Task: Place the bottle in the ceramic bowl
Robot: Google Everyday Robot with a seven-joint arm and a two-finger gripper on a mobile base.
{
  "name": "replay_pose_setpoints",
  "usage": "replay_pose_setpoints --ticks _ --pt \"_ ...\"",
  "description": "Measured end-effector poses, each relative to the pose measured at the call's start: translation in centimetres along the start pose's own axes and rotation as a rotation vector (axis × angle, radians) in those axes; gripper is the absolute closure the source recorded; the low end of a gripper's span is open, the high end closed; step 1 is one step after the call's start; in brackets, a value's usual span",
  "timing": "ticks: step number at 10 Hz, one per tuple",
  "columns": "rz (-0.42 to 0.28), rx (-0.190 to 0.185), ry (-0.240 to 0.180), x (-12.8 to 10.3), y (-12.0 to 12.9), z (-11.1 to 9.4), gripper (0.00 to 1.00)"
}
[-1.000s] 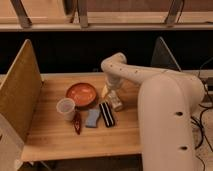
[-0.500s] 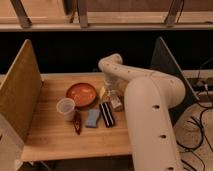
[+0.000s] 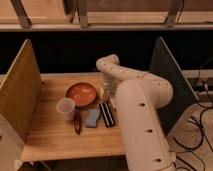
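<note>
Your gripper (image 3: 106, 88) hangs low over the table at the right rim of the ceramic bowl (image 3: 80, 94), at the end of the white arm (image 3: 131, 80) that bends down from the back; you cannot tell from this view whether it is apart, together or clamped on anything. Directly under it is the bottle (image 3: 103, 94), mostly hidden by the arm, by the black bar's back end and outside the dish; whether the gripper touches it cannot be told. The bowl sits near the middle of the wooden table (image 3: 50, 137). A translucent cup (image 3: 65, 108) stands upright just in front of the bowl's left side. Nearer you lie a slim dark red object (image 3: 77, 122), a blue pad (image 3: 92, 118) and a black bar (image 3: 106, 114), side by side. A tan panel (image 3: 20, 95) walls the table's left, a dark panel (image 3: 172, 75) its right.
</note>
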Motion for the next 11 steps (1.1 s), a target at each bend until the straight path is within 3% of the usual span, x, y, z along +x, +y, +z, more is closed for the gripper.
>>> replay_pose_setpoints --ticks 2,3,5,6,8,10,11 --pt "0.007 -0.007 -0.011 -0.4 -0.3 -0.2 0.75" --pt "0.031 -0.023 -0.038 -0.9 -0.7 -1.0 0.88" --pt "0.063 -0.013 -0.122 -2.2 -1.9 -4.2 0.99" --pt "0.060 0.009 -0.193 -3.2 -2.4 -7.4 1.00" --pt "-0.021 0.054 -0.360 -5.4 -1.2 -15.2 1.00" --pt "-0.156 0.031 -0.451 -6.2 3.7 -19.2 1.00" --pt "-0.220 0.007 -0.472 -6.1 6.4 -20.0 1.00"
